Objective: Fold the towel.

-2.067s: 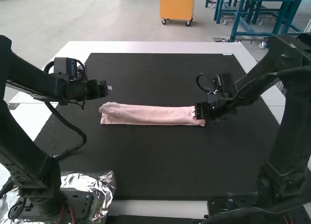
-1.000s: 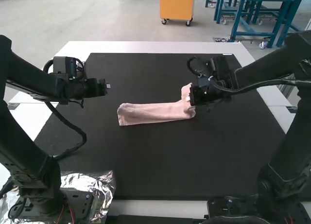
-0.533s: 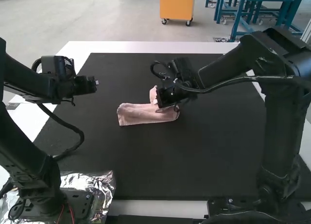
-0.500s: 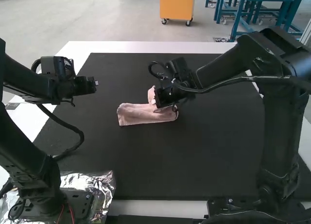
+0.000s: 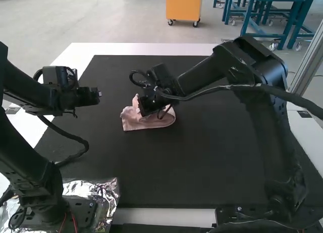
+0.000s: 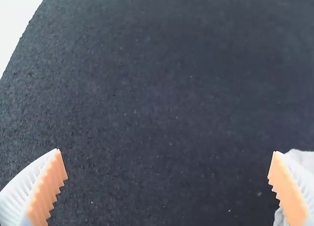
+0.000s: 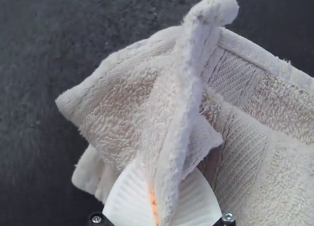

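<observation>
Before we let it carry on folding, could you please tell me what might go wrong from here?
The right claw pinches a raised ridge of the towel, so releasing it there might leave a bunched lump instead of a flat fold.

The layers beside that ridge lie askew, so the edges may well end up misaligned.

The left claw is open and not holding the towel down, so a pull could drag the whole towel across the black mat.

Your pink towel (image 5: 135,123) lies bunched on the black mat (image 5: 176,167), your right gripper (image 5: 144,111) at it. Your left gripper (image 5: 100,94) hangs apart, left of the towel. Crumpled foil (image 5: 108,190) sits beside your left arm's base (image 5: 45,207).
</observation>
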### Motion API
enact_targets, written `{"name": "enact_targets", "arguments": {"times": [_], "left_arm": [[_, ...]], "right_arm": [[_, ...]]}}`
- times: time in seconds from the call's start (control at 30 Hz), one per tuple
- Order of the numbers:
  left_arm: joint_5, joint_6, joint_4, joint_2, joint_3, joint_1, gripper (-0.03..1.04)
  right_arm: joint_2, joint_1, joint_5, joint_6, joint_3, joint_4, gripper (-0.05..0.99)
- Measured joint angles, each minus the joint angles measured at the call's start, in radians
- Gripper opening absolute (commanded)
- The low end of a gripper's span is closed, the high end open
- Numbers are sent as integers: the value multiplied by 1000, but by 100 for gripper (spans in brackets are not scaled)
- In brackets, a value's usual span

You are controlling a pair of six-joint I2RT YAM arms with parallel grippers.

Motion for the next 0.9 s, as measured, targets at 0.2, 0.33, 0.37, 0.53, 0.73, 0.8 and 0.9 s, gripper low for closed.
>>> {"name": "enact_targets", "arguments": {"times": [0.2, 0.33, 0.37, 0.53, 0.73, 0.8, 0.9], "left_arm": [[0, 7, 27, 0, -15, 0, 97], [0, 8, 45, 0, -39, 0, 97], [0, 9, 47, 0, -42, 0, 97], [0, 10, 51, 0, -43, 0, 97], [0, 11, 56, 0, -43, 0, 97], [0, 11, 56, 0, -43, 0, 97], [0, 11, 56, 0, -43, 0, 97]], "right_arm": [[34, 34, 2, 10, 72, -59, 66], [29, 66, -24, 10, 140, -130, 71], [23, 74, -28, 11, 151, -139, 71], [-57, 95, -42, 14, 167, -152, 63], [-171, 78, -47, 10, 119, -79, -2], [-185, 53, -49, 6, 72, -21, -2], [-181, 8, -48, 2, -8, 56, -2]]}}
